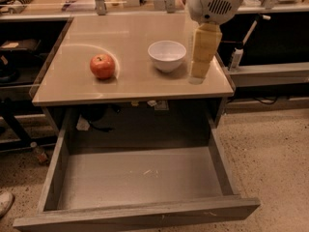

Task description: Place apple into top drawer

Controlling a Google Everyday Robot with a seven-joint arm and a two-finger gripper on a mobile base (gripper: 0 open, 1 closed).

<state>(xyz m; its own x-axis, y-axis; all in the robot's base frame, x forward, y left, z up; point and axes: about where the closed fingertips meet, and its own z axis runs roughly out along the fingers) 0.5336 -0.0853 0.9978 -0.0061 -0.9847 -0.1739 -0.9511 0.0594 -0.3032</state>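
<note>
Gripper (200, 70): above table (130, 33), right side, just right of white bowl (166, 55); holding nothing, whether open or closed cannot be told. Apple (102, 66): tabletop, left. Top drawer (140, 218): open, near.

- You have one apple (102, 65).
- You have one white bowl (166, 55).
- You have one top drawer (140, 178).
- You have one gripper (199, 70), just right of the white bowl.
</note>
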